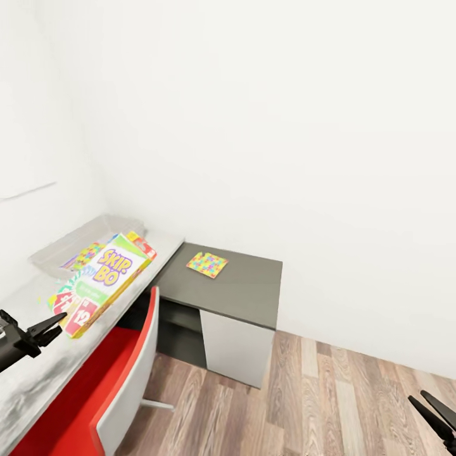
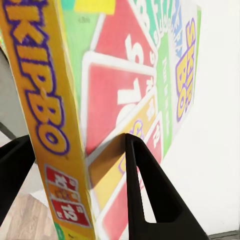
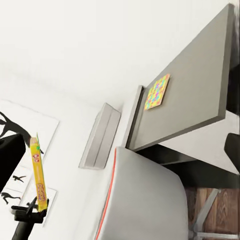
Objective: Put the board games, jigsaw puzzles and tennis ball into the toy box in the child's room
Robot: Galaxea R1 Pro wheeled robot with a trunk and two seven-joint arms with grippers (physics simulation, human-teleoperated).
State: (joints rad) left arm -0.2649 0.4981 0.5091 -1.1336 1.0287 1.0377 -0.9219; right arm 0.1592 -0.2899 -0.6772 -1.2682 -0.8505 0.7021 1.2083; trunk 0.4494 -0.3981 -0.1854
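My left gripper (image 1: 56,324) grips the near corner of the Skip-Bo board game (image 1: 101,282) above the pale grey top of the table (image 1: 38,373), fingers closed on the box edge. The box tilts, its far end reaching over the rim of the toy box (image 1: 60,248), where more colourful pieces lie beneath it. One jigsaw puzzle (image 1: 207,264) lies flat on the lower dark grey top, well apart from the box. A red chair (image 1: 120,392) with a grey back is tucked under the desk. My right gripper (image 1: 434,408), fingers apart, hangs over the wood-plank floor (image 1: 316,405) by the white wall (image 1: 285,126).
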